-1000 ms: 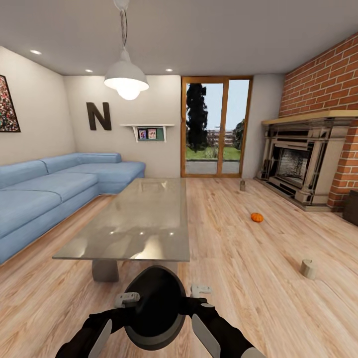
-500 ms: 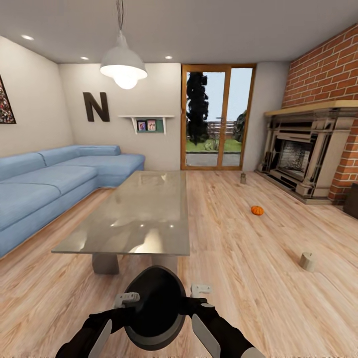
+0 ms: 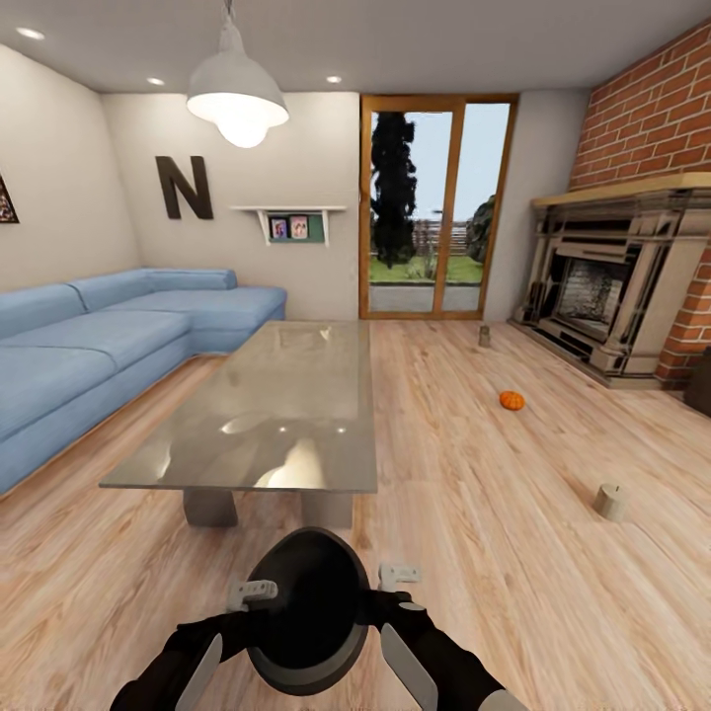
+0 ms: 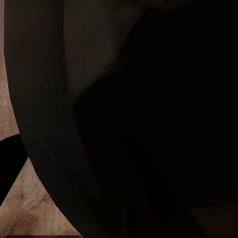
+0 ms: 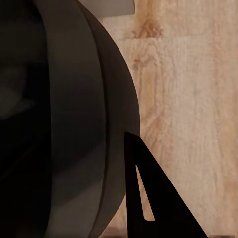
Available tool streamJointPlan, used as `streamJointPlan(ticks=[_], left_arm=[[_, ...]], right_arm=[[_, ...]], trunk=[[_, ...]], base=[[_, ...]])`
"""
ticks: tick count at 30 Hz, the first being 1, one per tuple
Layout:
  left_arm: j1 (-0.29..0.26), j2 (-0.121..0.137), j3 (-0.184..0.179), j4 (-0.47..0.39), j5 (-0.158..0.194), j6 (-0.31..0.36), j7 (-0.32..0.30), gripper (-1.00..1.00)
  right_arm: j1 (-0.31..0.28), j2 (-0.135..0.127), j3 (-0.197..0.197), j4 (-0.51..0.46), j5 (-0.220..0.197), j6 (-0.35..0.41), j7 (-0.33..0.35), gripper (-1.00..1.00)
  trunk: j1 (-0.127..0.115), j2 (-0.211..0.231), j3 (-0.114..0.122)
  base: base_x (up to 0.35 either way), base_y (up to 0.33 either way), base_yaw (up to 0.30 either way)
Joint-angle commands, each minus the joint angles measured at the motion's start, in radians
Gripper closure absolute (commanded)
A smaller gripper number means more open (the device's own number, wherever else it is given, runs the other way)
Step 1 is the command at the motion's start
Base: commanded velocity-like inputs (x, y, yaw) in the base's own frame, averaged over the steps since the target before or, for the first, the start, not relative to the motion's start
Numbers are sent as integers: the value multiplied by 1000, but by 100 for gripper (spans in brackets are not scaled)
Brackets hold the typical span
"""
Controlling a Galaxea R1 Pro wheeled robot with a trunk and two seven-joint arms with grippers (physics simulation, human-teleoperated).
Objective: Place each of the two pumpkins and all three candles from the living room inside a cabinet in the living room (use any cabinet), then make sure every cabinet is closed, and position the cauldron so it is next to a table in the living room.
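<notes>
I hold the black round cauldron [image 3: 306, 612] low in front of me, with my left gripper [image 3: 253, 593] and right gripper [image 3: 397, 575] shut on opposite sides of its rim. Its dark wall [image 4: 148, 124] sits close up in the left wrist view. In the right wrist view its wall [image 5: 49, 124] hangs over wood floor. The grey glossy table [image 3: 286, 395] stands just beyond it. An orange pumpkin [image 3: 511, 400] lies on the floor to the right. One pale candle [image 3: 611, 502] stands nearer right, another candle [image 3: 484, 337] by the fireplace. The cabinet's dark end [image 3: 700, 380] shows at the right edge.
A blue corner sofa [image 3: 89, 355] runs along the left wall. The brick fireplace [image 3: 602, 296] takes up the right wall, and a glass door [image 3: 434, 207] is at the back. Open wood floor lies between table and fireplace. A pendant lamp [image 3: 237, 94] hangs overhead.
The whole view has shifted: the camera has tilted down, so the table and room sit higher in the view. The cauldron stays in the same place between my grippers.
</notes>
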State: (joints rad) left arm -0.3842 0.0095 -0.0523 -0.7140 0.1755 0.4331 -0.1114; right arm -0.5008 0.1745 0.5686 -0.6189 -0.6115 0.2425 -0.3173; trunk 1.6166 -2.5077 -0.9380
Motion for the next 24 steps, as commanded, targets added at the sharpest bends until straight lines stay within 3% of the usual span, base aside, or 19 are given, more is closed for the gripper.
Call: streamJointPlan(ticks=[1, 24], left_arm=[[-1, 1, -1, -13, 15, 6, 4, 100], [-1, 1, -1, -13, 15, 6, 5, 100]], right_arm=[[-1, 0, 2, -1, -1, 4, -9, 100], [-1, 0, 3, -1, 0, 4, -9, 100]], trunk=[[0, -1, -5], [10, -6, -94]], base=[[0, 0, 0], [0, 0, 0]])
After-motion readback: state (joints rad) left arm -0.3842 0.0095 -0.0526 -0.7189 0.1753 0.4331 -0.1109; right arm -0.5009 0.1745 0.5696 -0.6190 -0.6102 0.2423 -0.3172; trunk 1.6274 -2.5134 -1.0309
